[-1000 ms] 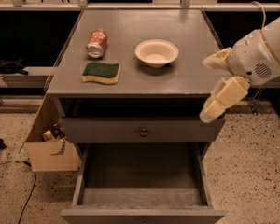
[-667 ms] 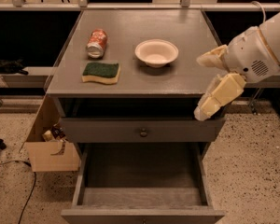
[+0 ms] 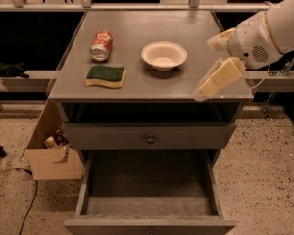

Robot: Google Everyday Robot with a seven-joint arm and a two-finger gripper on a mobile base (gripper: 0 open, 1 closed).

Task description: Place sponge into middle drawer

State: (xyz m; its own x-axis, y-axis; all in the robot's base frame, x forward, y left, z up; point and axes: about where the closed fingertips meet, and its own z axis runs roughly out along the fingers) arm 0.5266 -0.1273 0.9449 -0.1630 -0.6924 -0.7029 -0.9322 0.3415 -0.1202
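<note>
Drawer [image 3: 147, 182] sits nearest the camera, pulled well out at the bottom of the cabinet [image 3: 229, 117], grey floor bare and low side walls showing; right above it a flat grey front [image 3: 112, 137] with a small round knob [image 3: 150, 139] is closed, and over that there's a dark slot [image 3: 147, 112] under the top; off to the left on the speckled floor [image 3: 264, 180] a cardboard box [image 3: 51, 163] stands against the cabinet with some small stuff in it I can't make out; up on the top [image 3: 137, 89] the sponge [image 3: 106, 76] lies flat near the front left, green face up over the yellow foam, not in the drawer and well apart from the gripper; gripper [image 3: 206, 67] hangs over the front right corner of the top, on a white arm [image 3: 279, 26] coming in from the right, its two pale fingers [image 3: 220, 77] spread apart and holding nothing; bowl [image 3: 164, 55], white, sits about mid-top, between sponge and gripper but a bit further back; can [image 3: 101, 45] lies on its side just behind the sponge, near the left edge; behind the cabinet a pale rail [image 3: 39, 7] runs across.
</note>
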